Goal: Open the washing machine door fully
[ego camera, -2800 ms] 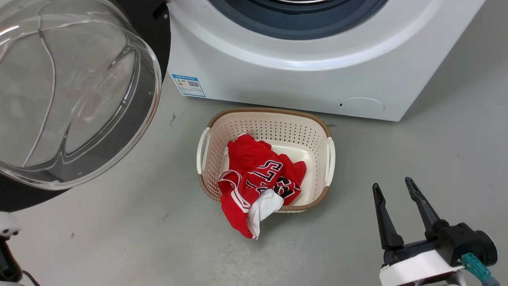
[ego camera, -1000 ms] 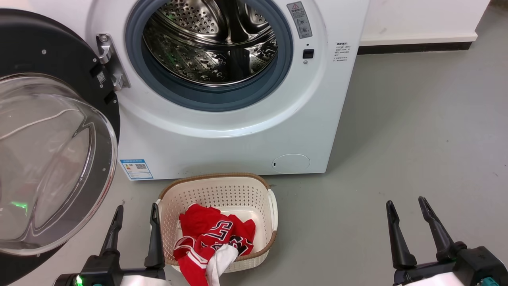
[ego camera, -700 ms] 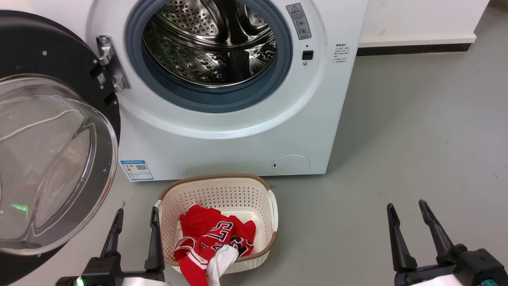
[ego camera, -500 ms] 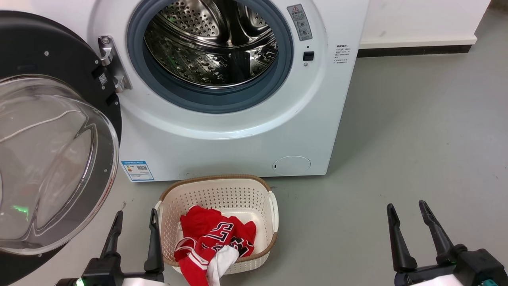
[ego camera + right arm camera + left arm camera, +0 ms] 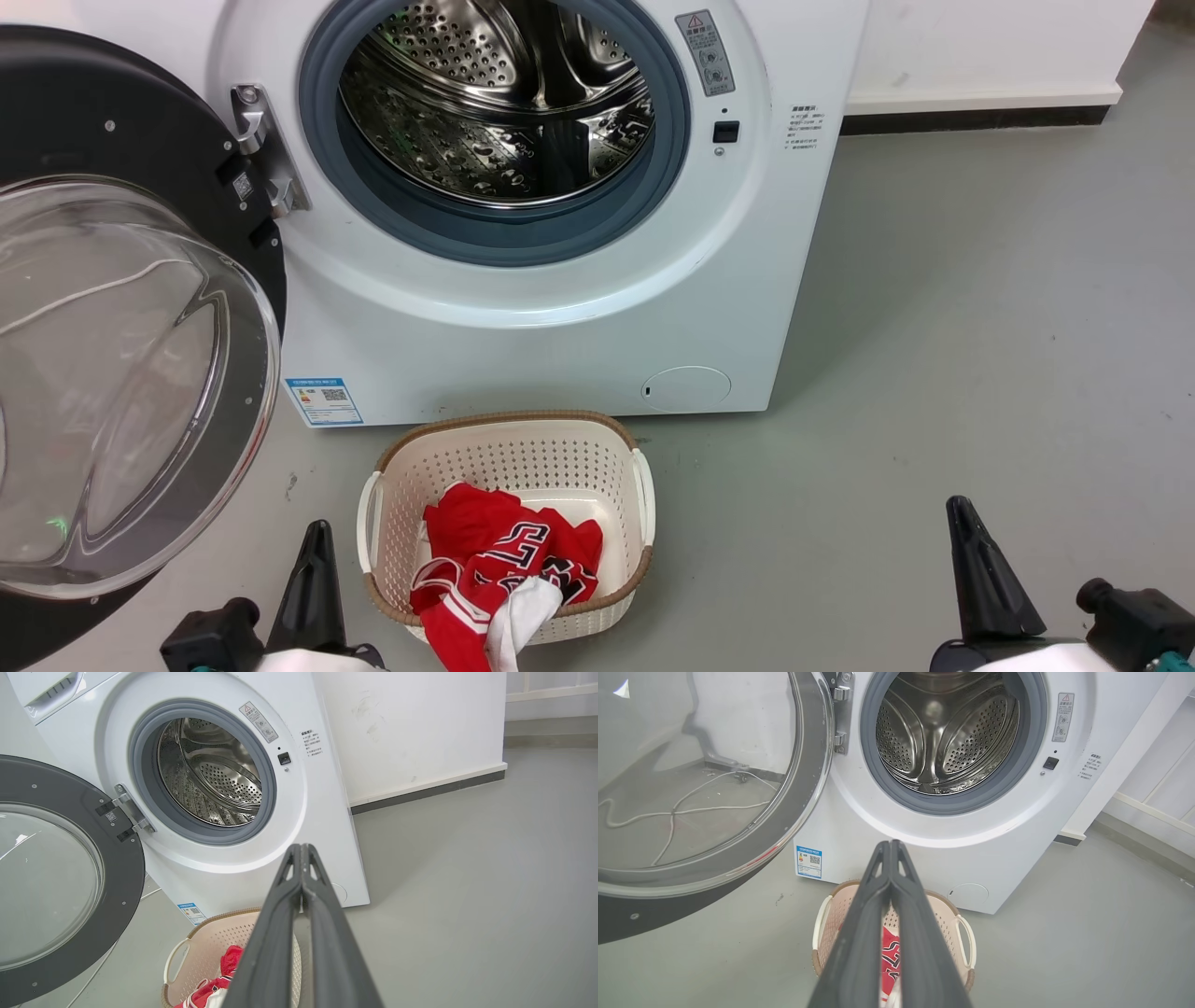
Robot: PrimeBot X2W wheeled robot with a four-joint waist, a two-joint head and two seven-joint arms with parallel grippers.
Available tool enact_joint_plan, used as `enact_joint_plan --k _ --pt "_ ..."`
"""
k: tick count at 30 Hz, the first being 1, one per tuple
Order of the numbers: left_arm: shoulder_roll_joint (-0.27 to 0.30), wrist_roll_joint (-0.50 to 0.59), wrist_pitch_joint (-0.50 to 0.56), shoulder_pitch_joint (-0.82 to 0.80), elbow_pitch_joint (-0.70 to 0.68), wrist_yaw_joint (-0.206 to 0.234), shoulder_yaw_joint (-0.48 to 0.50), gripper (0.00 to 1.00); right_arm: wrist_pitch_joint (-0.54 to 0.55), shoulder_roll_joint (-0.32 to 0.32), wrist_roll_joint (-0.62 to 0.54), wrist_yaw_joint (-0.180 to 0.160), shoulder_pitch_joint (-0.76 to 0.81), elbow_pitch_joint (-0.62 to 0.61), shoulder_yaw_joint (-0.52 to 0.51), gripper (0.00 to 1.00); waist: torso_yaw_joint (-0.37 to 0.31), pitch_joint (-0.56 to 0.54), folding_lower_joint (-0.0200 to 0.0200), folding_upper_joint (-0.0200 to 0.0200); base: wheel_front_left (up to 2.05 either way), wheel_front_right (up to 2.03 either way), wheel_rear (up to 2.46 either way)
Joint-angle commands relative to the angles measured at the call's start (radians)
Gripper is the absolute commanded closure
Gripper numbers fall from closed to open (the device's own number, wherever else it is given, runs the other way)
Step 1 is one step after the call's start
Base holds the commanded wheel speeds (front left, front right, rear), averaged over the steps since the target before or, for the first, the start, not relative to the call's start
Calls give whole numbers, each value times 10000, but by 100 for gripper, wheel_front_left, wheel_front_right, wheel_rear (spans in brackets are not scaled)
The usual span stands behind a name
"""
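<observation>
Change since half a second ago: both grippers' finger pairs, then spread, are now pressed together, and both sit lower in the head view. Door, machine and basket are unmoved.

Left gripper [image 5: 317, 534]: one; fingers closed tip to tip on nothing, plain in its wrist view [image 5: 890, 844]; low left, just beside the basket's left handle.

Right gripper [image 5: 958, 509]: one; likewise closed and empty [image 5: 302, 847]; low right over bare floor [image 5: 934, 308], well apart from everything.

Washing machine door [image 5: 121, 373]: one; swung wide out to the machine's left, glass bowl facing the robot, black disc touching the machine only at the hinge [image 5: 266, 154]. It lies forward and to the left of the left gripper, apart from it. Hinge axis upright; the free edge runs off the left of the head view.

Washing machine [image 5: 523, 317]: one; drum mouth [image 5: 504, 103] fully uncovered, one blue sticker [image 5: 322, 401], one round flap [image 5: 686, 386].

Basket [image 5: 504, 417]: one, on the floor touching or just beside the machine's foot; holds one red garment [image 5: 504, 551] with a white part.

Assessment: the door looks fully or almost fully open. Any remaining swing would fall to the left arm, the nearer one, pushing leftward and back about the upright hinge.
</observation>
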Motion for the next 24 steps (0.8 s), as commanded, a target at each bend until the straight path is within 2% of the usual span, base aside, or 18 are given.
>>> enact_joint_plan --k 1,24 --pt "10 -389 73 -276 -96 -47 43 100 52 -78 410 -1 -316 -77 -25 100 1 0 0 0 0 0 0" --pt "15 -4298 1029 -889 392 -407 291 100 834 -246 4338 -2 -993 550 -188 100 11 6 0 0 0 0 0"
